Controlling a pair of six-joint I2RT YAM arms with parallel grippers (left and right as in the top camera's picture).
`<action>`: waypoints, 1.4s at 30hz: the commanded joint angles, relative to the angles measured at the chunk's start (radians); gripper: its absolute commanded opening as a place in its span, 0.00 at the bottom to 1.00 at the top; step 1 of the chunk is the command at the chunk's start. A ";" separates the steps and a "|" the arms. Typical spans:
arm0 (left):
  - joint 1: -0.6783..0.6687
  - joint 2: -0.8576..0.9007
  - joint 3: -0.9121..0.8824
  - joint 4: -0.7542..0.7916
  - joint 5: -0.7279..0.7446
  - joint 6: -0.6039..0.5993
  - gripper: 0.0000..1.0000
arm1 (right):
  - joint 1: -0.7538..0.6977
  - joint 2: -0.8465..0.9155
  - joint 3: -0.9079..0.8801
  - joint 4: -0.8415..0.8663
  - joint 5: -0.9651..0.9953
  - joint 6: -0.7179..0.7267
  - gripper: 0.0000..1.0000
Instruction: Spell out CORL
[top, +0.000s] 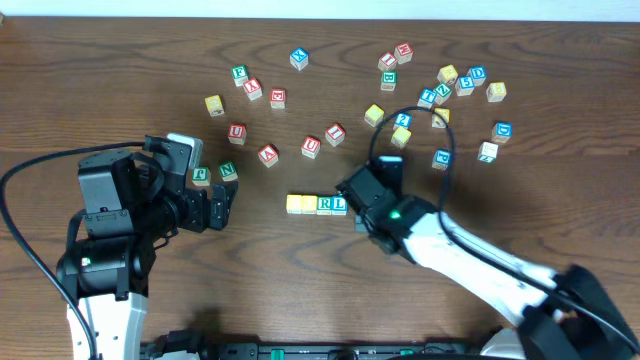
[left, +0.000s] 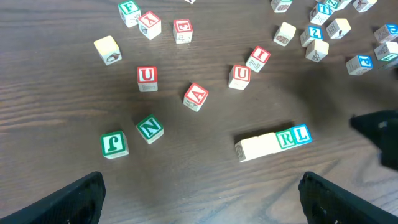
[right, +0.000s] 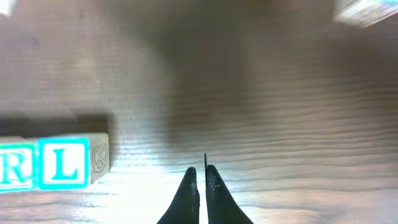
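Closest to the lens: right gripper (right: 200, 169), black fingers pinched shut, nothing between them. Hung low over the table (right: 280, 93), just right of the L (right: 62, 163), not touching it.

Found the task cubes in one tidy row near the middle of the table: two yellow cubes (top: 295, 204), then R (top: 325, 204), then L, side by side and touching. Could not read the yellow faces from above, so only guessed at C and O. Looked done, or very nearly.

Spotted the left gripper (left: 200, 179) spread wide and empty, well left of the row, near a green N (left: 150, 129).

Step in hand, at a guess: backing the right gripper off. Seemed best to lift it straight up first, then draw it away to the right, slowly, never sideways toward the L. Risk of a bump there: whole row knocked crooked. With fingers shut and thin, easier to slip clear. Wise also to leave the left gripper parked, away from the loose cubes (top: 311, 146) farther up the table. Last, a look from above: four cubes straight, no gaps, letters the right way up.
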 joint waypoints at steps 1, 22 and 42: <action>0.003 -0.001 0.024 0.000 0.013 0.016 0.98 | -0.015 -0.098 0.008 -0.024 0.090 -0.036 0.01; 0.003 -0.001 0.024 0.000 0.013 0.016 0.98 | -0.016 -0.560 0.008 -0.108 0.319 -0.133 0.99; 0.003 -0.001 0.024 0.000 0.013 0.016 0.98 | -0.016 -0.529 0.008 -0.108 0.307 -0.132 0.99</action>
